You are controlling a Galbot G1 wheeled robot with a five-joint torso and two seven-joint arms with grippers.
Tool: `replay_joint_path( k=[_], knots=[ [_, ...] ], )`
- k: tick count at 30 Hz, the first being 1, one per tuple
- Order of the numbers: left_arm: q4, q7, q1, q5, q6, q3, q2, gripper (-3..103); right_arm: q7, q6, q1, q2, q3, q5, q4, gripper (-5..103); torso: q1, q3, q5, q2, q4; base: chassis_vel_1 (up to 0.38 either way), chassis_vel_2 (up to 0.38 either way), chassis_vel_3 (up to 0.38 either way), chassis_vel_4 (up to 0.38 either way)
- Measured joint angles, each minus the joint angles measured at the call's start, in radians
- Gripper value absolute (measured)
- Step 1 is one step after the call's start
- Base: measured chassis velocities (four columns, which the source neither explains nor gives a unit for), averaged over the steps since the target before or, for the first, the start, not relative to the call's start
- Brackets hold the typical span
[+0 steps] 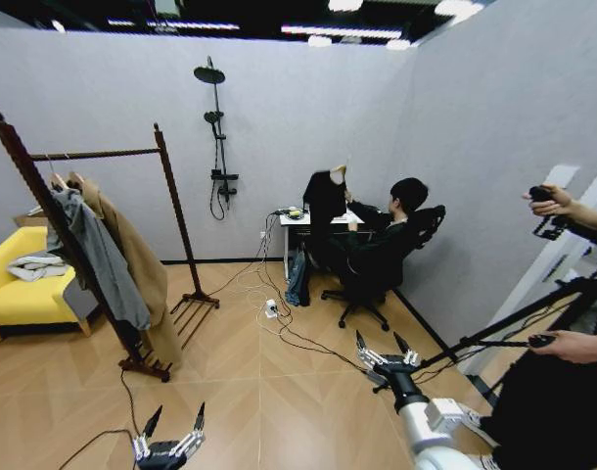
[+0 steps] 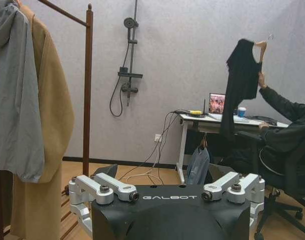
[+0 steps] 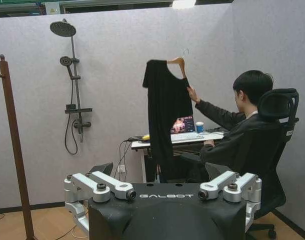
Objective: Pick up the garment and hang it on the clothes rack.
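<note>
The garment (image 1: pixel 325 201), a black T-shirt on a light wooden hanger, is held up by a seated person's hand at the far desk. It hangs free in the left wrist view (image 2: pixel 241 75) and the right wrist view (image 3: pixel 165 105). The clothes rack (image 1: pixel 93 154), dark reddish-brown, stands at the left; one of its posts (image 2: pixel 87 75) (image 3: pixel 12 140) appears in each wrist view. My left gripper (image 1: pixel 178 411) (image 2: pixel 166 186) is low in front of me, open and empty. My right gripper (image 1: pixel 380 345) (image 3: pixel 165 185) is raised at the right, open and empty, far from the garment.
A tan coat (image 1: pixel 132 259) and a grey hooded garment (image 1: pixel 98 255) hang on the rack. A yellow sofa (image 1: pixel 15 284) stands at the far left. Cables (image 1: pixel 279 328) trail across the wooden floor towards the desk (image 1: pixel 303 220) and office chair (image 1: pixel 377 279). A tripod (image 1: pixel 533 323) stands at the right.
</note>
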Motion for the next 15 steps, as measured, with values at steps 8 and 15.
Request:
replay_joint_path(
  k=[8, 15],
  knots=[
    [0.000, 0.000, 0.000, 0.000, 0.000, 0.000, 0.000, 100, -0.008, -0.001, -0.003, -0.005, -0.001, 0.005, -0.004, 100, 0.000, 0.000, 0.0000, 0.000, 0.0000, 0.000, 0.000, 0.000, 0.000],
    [0.000, 0.000, 0.000, 0.000, 0.000, 0.000, 0.000, 100, -0.031, 0.011, 0.006, -0.008, -0.007, 0.005, -0.015, 100, 0.000, 0.000, 0.0000, 0.000, 0.0001, 0.000, 0.000, 0.000, 0.000]
  ],
)
